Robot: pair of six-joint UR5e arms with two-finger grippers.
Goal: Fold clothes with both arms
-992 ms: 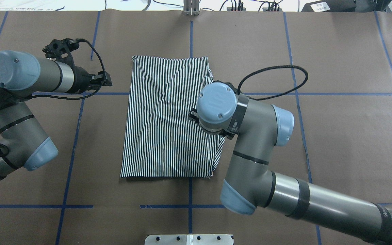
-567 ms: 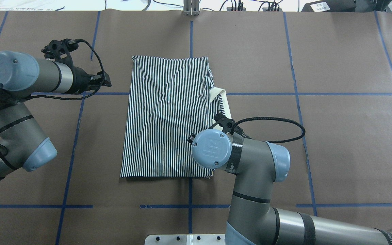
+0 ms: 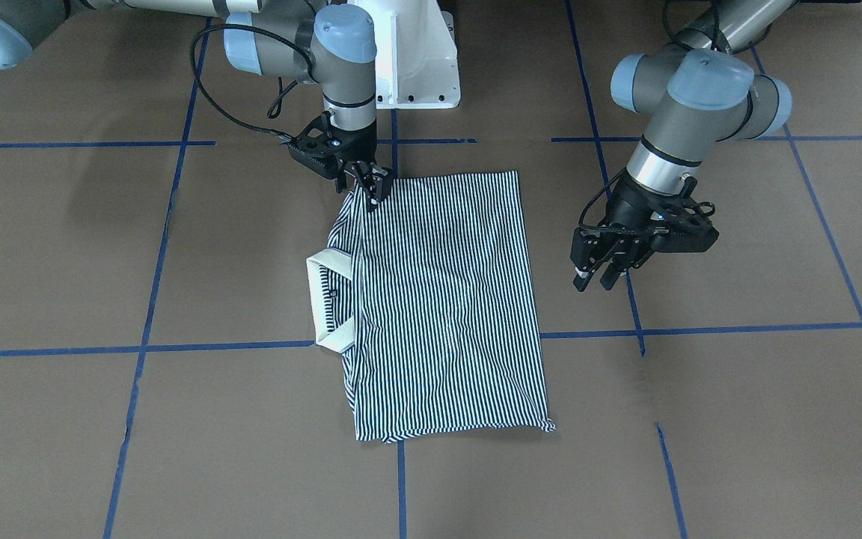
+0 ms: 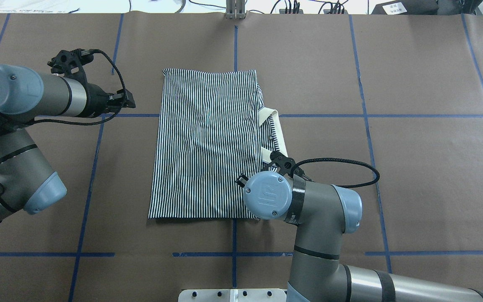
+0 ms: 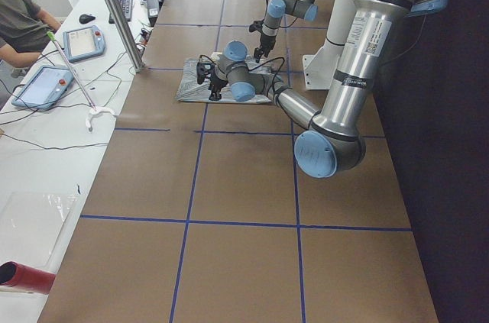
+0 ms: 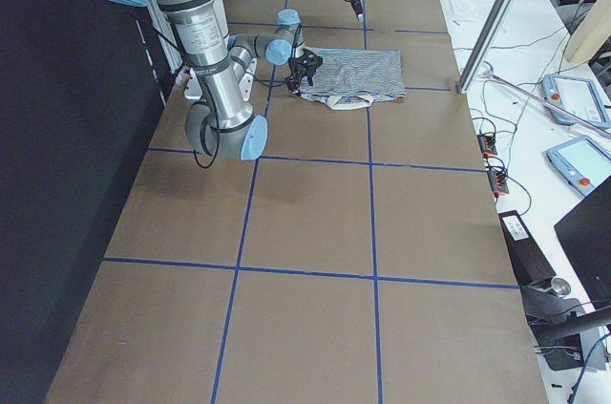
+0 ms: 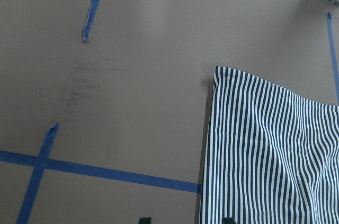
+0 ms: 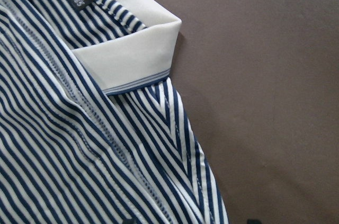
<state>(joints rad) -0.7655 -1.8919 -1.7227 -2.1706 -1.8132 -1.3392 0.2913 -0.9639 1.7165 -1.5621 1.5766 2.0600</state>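
Striped polo shirt (image 4: 208, 142) lies folded into a long rectangle in the middle of the brown paper (image 4: 413, 167), its cream collar (image 4: 281, 138) poking out on the robot's right side. Right gripper (image 3: 370, 187) sits low at the shirt's near right corner, jaws spread over the cloth. Left gripper (image 3: 595, 277) hangs clear of the shirt's left edge, jaws also parted.

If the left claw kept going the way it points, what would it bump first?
Probably the brown paper table cover, right beside the striped polo shirt; depth is hard to judge.
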